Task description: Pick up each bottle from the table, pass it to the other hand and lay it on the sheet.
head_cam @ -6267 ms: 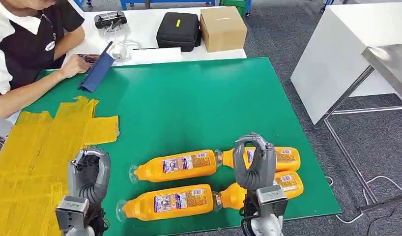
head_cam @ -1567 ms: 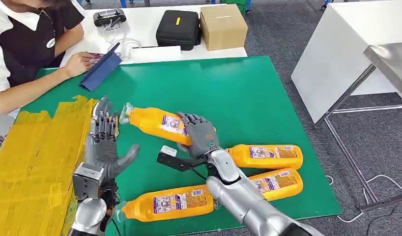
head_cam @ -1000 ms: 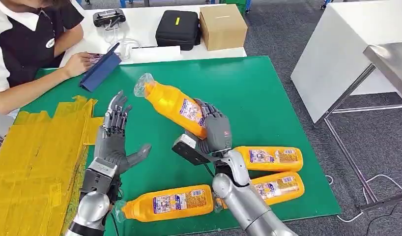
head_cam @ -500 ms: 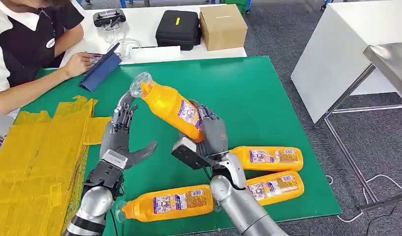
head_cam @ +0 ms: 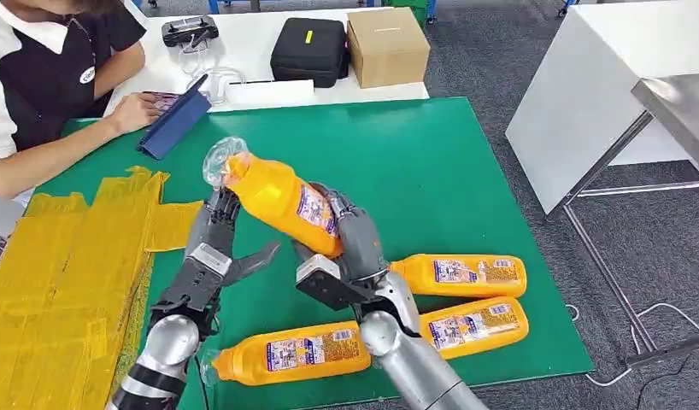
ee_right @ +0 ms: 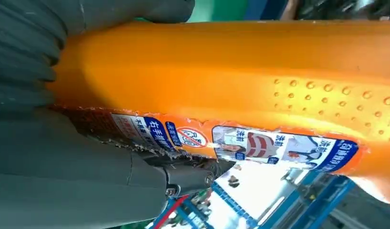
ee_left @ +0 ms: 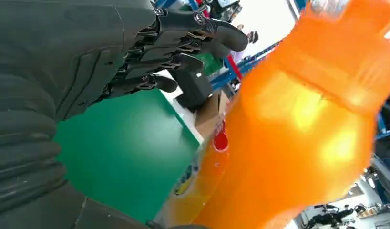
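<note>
- The orange bottle (head_cam: 282, 201) is up in the air, tilted, over the middle of the green table (head_cam: 414, 162) — the right hand (head_cam: 350, 243) holds it.
- The left hand (head_cam: 214, 243) is spread wide just beside it, holding nothing.
- It could drop if the right hand lets go too soon.

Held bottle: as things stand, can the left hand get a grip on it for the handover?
Probably yes. The right hand grips the held bottle by its lower body, leaving the neck end bare, and the left hand is open right beside that end with nothing between them.
</note>
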